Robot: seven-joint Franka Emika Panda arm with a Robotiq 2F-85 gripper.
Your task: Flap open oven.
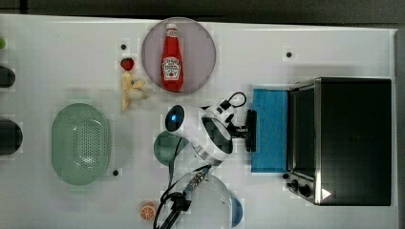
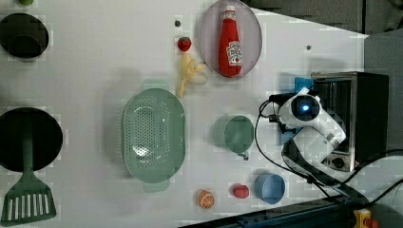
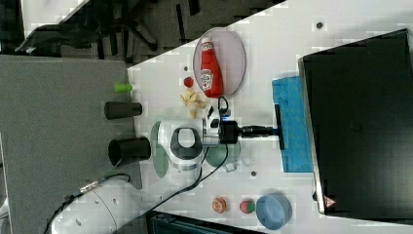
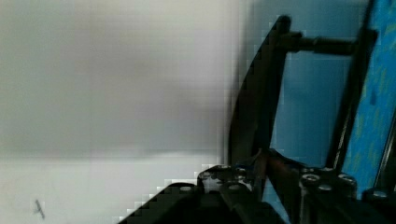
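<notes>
A: White tabletop (image 1: 310, 43) is noted as the work surface; the oven (image 1: 353, 140) is set at its 3 o'clock edge in the top view, black top up, knobs (image 1: 298, 187) at the 5 o'clock corner of the front.

B: Door state?

A: The blue glass door (image 1: 270, 130) is recorded lying folded down flat toward 9 o'clock, so the opening is judged done or nearly so. The bar handle (image 1: 250, 130) is pinched by the gripper (image 1: 244, 130), fingers closed narrowly on the bar; this grip is presumably kept so the door is lowered under control rather than dropped.

B: Anything obscured?

A: The oven interior is lost in shadow. In the wrist view the handle (image 4: 261, 93) is seen edge-on, and finger contact is blurred. Whether the door rests on the table cannot be told. A green cup (image 1: 167, 147) is partly covered by the arm.
</notes>
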